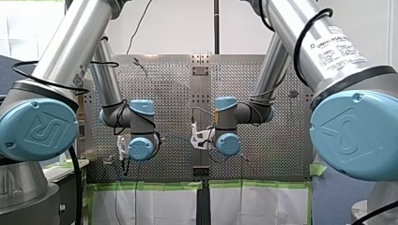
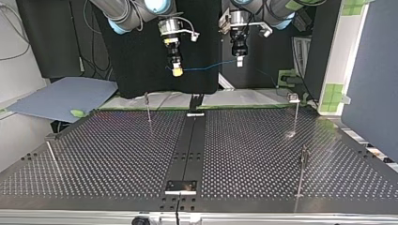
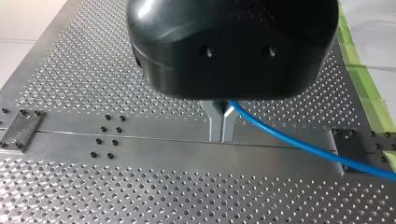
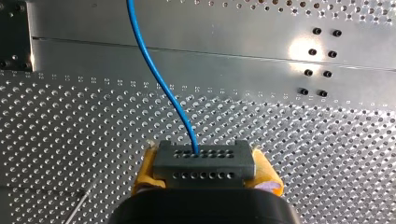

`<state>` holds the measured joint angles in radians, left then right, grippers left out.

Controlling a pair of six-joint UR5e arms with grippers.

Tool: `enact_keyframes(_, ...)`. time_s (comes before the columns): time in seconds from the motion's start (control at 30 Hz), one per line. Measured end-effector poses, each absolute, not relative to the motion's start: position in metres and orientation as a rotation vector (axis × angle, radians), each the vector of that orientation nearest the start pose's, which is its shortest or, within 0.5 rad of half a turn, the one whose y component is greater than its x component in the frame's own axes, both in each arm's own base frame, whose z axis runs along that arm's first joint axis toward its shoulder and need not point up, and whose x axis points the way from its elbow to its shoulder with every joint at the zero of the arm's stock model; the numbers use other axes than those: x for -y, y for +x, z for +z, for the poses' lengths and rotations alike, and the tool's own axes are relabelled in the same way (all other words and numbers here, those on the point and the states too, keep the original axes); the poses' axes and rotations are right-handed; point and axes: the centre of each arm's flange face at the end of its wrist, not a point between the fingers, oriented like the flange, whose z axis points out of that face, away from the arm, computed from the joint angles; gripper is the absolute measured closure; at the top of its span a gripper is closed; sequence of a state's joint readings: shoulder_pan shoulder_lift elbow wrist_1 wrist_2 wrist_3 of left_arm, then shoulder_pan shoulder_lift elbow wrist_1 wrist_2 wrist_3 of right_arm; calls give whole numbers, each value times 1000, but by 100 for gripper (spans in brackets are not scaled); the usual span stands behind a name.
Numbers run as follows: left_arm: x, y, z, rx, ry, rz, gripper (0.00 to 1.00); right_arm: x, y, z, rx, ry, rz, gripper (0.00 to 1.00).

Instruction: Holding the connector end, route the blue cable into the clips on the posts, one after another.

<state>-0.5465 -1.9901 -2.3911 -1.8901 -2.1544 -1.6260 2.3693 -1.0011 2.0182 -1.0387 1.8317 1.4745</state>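
Two tight grips on blue cable (image 3: 299,143): R gripper (image 4: 205,173) round connector (image 4: 204,161), L gripper (image 3: 222,127) mid-cable.

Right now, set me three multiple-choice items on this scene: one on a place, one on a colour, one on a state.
1. Where is the connector?
A. lying on the table
B. between my right arm's jaws
C. in a post's clip
2. What colour is the cable?
A. red
B. green
C. blue
3. How do my left arm's jaws stand?
A. shut on the cable
B. wide open
C. shut on a post
Answers: 1 B, the right wrist view shows it gripped between yellow pads; 2 C, it runs blue from the connector; 3 A, the left wrist view shows metal fingers closed on it.
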Motion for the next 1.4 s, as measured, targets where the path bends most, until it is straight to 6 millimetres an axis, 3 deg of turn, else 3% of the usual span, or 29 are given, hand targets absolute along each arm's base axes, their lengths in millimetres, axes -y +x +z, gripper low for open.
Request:
enact_keyframes(0.53, 265, 289, 82, -1559, -82, -13, 99, 295, 458, 88, 810, 1594, 1540, 100)
enact_keyframes(0.9, 255, 289, 100, -1586, -93, 26, 99, 286, 486, 56, 821, 1690, 1459, 100)
enact_keyframes(1.4, 251, 284, 97, -1639, -72, 59, 99, 280, 482, 42, 837, 1788, 1367, 100)
